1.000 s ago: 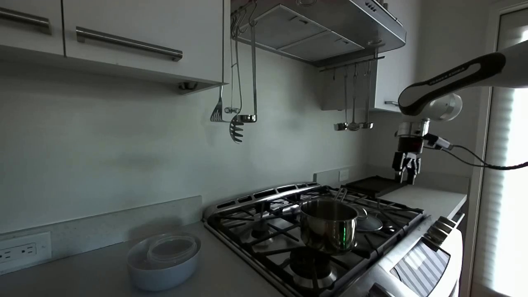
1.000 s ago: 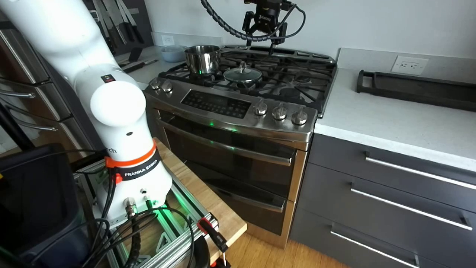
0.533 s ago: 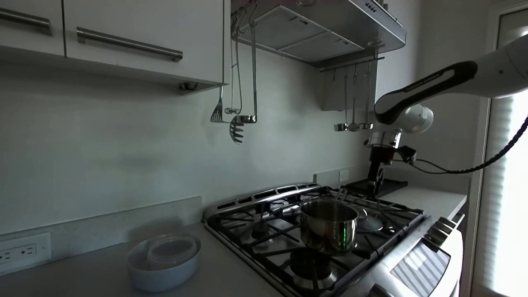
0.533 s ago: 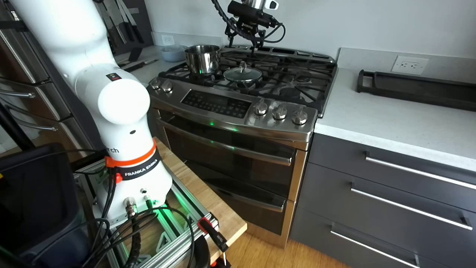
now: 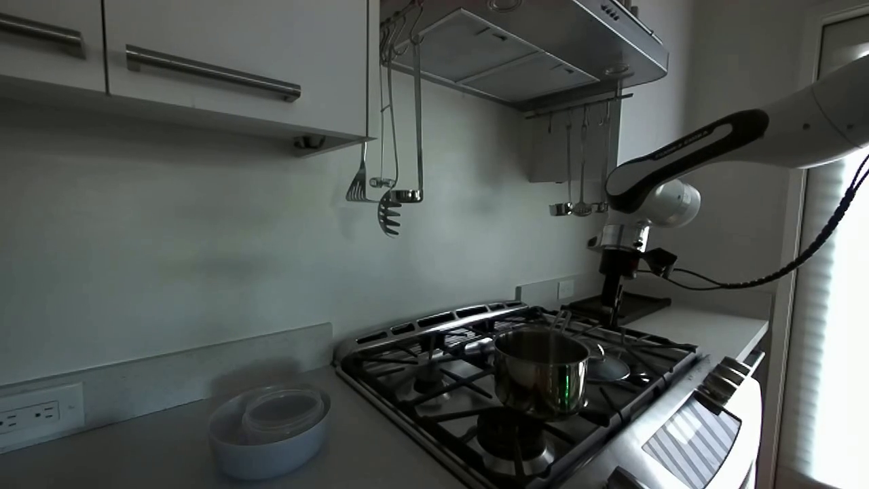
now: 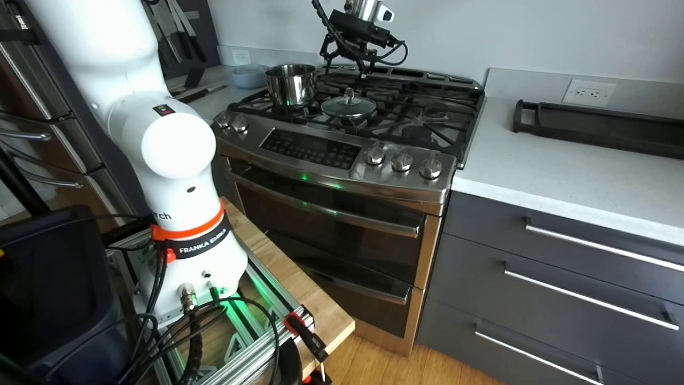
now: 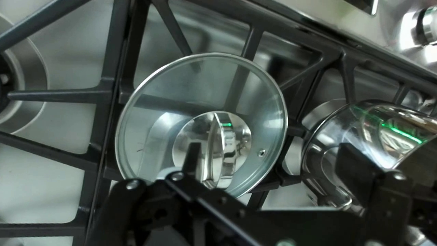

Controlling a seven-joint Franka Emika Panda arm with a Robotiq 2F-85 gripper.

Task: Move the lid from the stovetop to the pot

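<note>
One gripper [image 7: 269,152], empty, hangs with fingers [image 7: 192,159] apart, presumably to straddle the handle [image 7: 228,153] of one lid [image 7: 201,102], which rests handle-up on the stovetop [image 7: 41,188], thus easy to grasp, just beside one pot [image 6: 291,88], open-topped, probably awaiting that cover.

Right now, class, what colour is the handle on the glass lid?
Shiny silver; the lid's handle shows best in the wrist view.
</note>
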